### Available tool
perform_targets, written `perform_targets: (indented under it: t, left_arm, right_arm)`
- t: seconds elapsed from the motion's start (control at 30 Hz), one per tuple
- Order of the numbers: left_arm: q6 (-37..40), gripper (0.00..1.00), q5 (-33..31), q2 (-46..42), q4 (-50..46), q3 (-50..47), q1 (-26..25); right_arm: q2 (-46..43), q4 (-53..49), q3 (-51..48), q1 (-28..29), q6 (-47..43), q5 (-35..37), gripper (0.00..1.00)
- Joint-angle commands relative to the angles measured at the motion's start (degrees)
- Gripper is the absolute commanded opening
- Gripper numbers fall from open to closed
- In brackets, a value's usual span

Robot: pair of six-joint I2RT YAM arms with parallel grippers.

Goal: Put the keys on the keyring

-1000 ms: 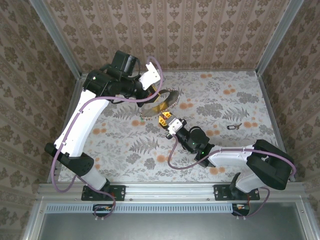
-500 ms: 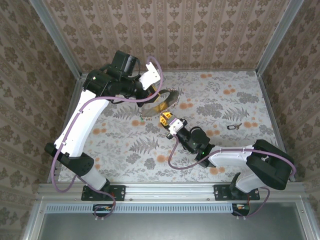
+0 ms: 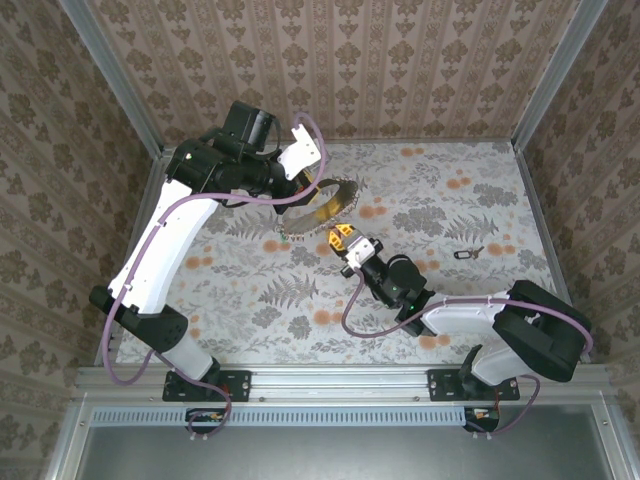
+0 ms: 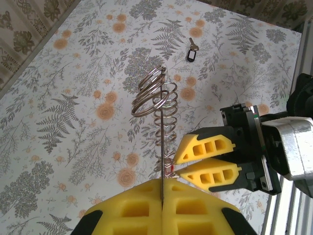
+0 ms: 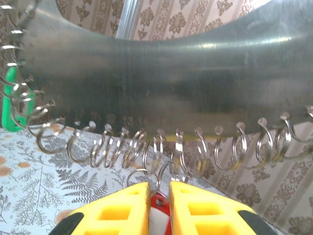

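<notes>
Left claw (image 4: 161, 188): clamped shut on the thin edge of the keyring (image 4: 155, 90), which is held up off the table; small split rings are strung along the keyring's rim.
Right claw (image 5: 159, 193): nearly closed, with the red key (image 5: 160, 201) hanging free just beyond the pads, its red head seen through the gap.
Red key position: hanging from the small rings directly above the right claw's tips. It is threaded, at least partly.
Green key (image 5: 11, 105): seen hanging from a rim ring well off to the left of the right claw; counted as done.
Dark-headed key (image 4: 190, 55): lying flat on the table, well apart from both claws, out past the ring end that the left claw points at; untouched.
Progress: judged about a third. One key is on, one is being fitted, and one is left to be fetched.
</notes>
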Motion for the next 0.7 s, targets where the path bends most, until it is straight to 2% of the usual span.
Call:
perform_targets:
  t: [0.0, 0.3, 0.67]
  left_arm:
    - [-0.5, 0.0, 0.0, 0.2, -0.6, 2.6, -0.2]
    - [-0.7, 0.0, 0.0, 0.4, -0.7, 3.0, -0.2]
    - [-0.8, 0.0, 0.0, 0.5, -0.7, 3.1, -0.4]
  right_arm:
    - [-1.3, 0.8, -0.2, -0.2, 1.8, -0.7, 0.17]
    - [0.1, 1.1, 2.1, -0.2, 2.7, -5.0, 0.14]
    - [1.7, 1.4, 4.6, -0.2, 2.0, -4.8, 0.15]
